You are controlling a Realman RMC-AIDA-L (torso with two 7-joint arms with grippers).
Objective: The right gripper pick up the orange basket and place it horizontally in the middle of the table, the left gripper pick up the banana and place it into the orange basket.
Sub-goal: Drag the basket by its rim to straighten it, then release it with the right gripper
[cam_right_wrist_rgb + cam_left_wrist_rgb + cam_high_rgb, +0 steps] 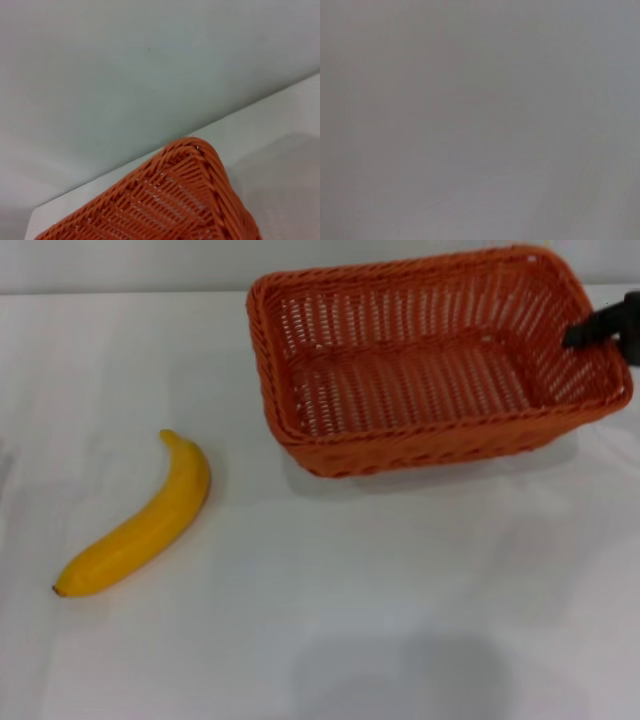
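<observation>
Yellow banana (pixel 138 525) lies apart from the orange basket (pixel 430 360); right claw (pixel 600 328) at its rim, grip unclear.

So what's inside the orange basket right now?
Nothing lies inside the orange basket; its woven floor shows bare. The banana lies outside on the table. The right gripper reaches over the basket's right rim, hiding a small patch.

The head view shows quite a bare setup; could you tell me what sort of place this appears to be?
Probably a staged robot test bench rather than a home: a plain white table holds only an orange basket and a banana, with the right gripper at the basket's right rim.
</observation>
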